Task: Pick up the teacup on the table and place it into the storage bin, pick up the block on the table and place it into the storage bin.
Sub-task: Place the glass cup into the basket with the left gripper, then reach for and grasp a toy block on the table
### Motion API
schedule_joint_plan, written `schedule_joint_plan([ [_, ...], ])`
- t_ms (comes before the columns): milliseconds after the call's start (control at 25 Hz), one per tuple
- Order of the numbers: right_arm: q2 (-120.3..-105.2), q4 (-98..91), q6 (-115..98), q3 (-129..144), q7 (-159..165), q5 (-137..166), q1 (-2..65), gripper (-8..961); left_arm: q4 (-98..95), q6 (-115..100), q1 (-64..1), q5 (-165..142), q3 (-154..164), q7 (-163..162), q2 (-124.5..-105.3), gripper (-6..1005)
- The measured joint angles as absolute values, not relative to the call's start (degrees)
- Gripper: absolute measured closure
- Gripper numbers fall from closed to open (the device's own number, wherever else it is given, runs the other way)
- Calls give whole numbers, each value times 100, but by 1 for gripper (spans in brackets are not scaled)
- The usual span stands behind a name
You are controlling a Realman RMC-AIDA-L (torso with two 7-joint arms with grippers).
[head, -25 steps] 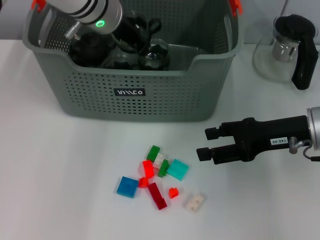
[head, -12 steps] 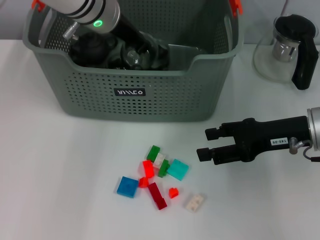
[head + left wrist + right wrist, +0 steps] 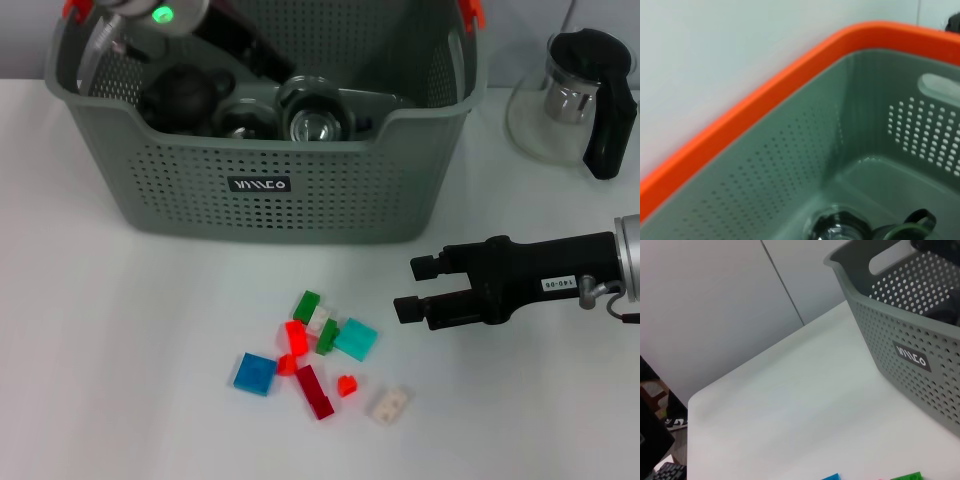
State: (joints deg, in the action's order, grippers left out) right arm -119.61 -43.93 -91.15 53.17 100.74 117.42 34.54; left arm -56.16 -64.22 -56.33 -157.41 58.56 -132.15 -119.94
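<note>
Glass teacups (image 3: 312, 122) lie inside the grey-green perforated plastic storage bin (image 3: 300, 205). Small coloured plastic blocks (image 3: 318, 352) wait on the white table (image 3: 110, 350). Right gripper (image 3: 412, 287) hovers beside them, fingers wide apart, holding nothing. I cannot tell whether the left gripper is open or closed.

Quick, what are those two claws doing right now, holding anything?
Left gripper: inside the grey-green perforated plastic basket, fingers hidden, whether open or closed cannot be told.
Right gripper: open, empty, above the white table.
</note>
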Motion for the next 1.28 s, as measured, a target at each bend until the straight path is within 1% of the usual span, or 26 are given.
schedule_joint_plan([
  [160,-11947,-4394,-9114,5318,10062,11742,3454,131,-6629,-7065,-5337,-15652,5762,-13364,-12004,310],
  [400,-11910,-4395,-9113,5317,10053,11742,3458,130,-8398,-8772,-4855,-14432,5329,-13264,-12008,309],
  [600,-11908,-4395,-9114,5307,9986,11742,3468,130,-9396,-10290,-4382,-13042,5128,-12727,-12012,311],
  [680,-11908,-4395,-9114,5309,9956,11742,3470,130,-9605,-10771,-4160,-12718,5108,-12353,-12076,312],
  [920,-11898,-4393,-9117,5285,9916,11742,3454,130,-9940,-11587,-3358,-12538,5182,-10912,-12394,314],
  [1080,-11894,-4373,-9123,5281,9960,11742,3456,129,-9968,-11624,-2954,-12631,5315,-10263,-12422,315],
  [1280,-11926,-4252,-9133,5307,9987,11742,3524,129,-9633,-11383,-2832,-13152,5404,-9709,-12433,319],
])
